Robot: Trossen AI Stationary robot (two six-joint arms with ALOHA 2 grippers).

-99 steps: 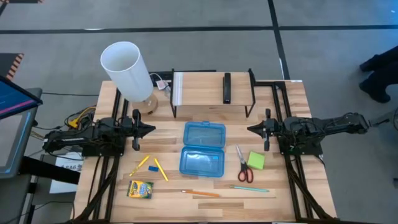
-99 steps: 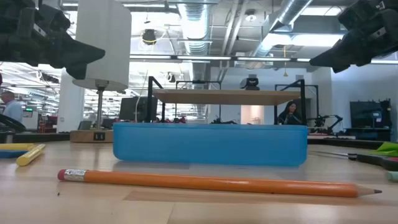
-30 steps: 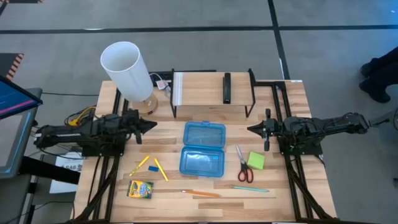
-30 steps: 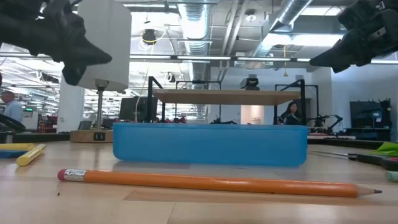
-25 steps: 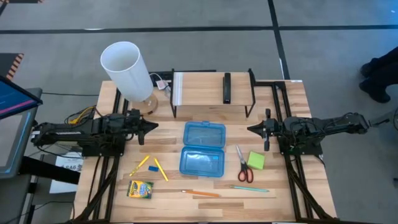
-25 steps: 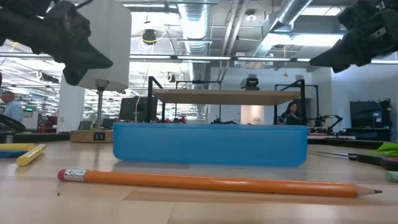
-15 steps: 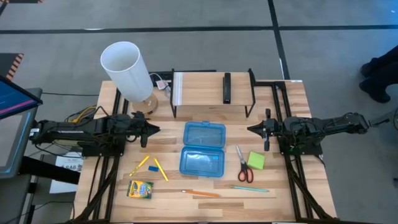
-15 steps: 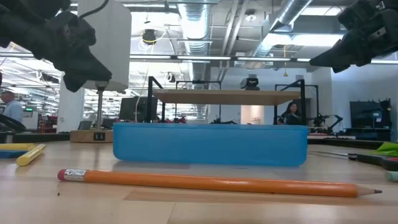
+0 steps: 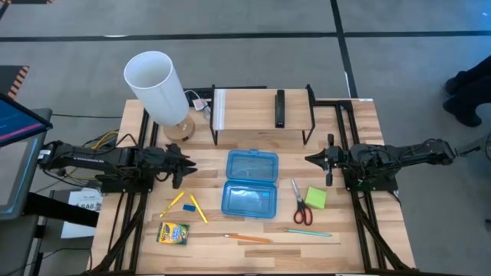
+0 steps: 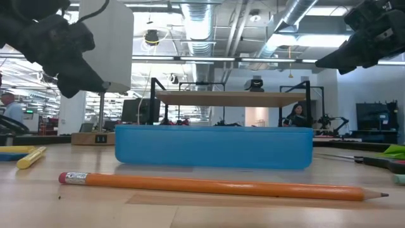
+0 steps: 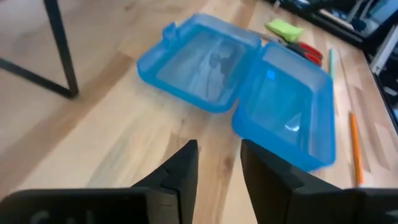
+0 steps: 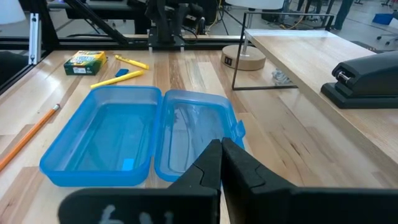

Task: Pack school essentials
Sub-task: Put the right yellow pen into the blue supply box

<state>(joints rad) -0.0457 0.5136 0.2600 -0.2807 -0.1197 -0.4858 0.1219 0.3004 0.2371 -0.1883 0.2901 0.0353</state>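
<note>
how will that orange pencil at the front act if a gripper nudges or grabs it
The orange pencil lies flat on the bare table, so a nudge would probably roll it. It looks thin, stiff and light; a grip probably must close nearly shut.

A glossy, translucent blue plastic case (image 9: 249, 183) lies open on a pale wood table (image 9: 360, 126) with a smooth, visible grain. The grippers' fingers (image 11: 180, 180) look matt black.

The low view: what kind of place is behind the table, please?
Probably a robotics lab or workshop: bare ceiling ducts overhead, more dark frame rigs on benches behind, and a person seated far back.
</note>
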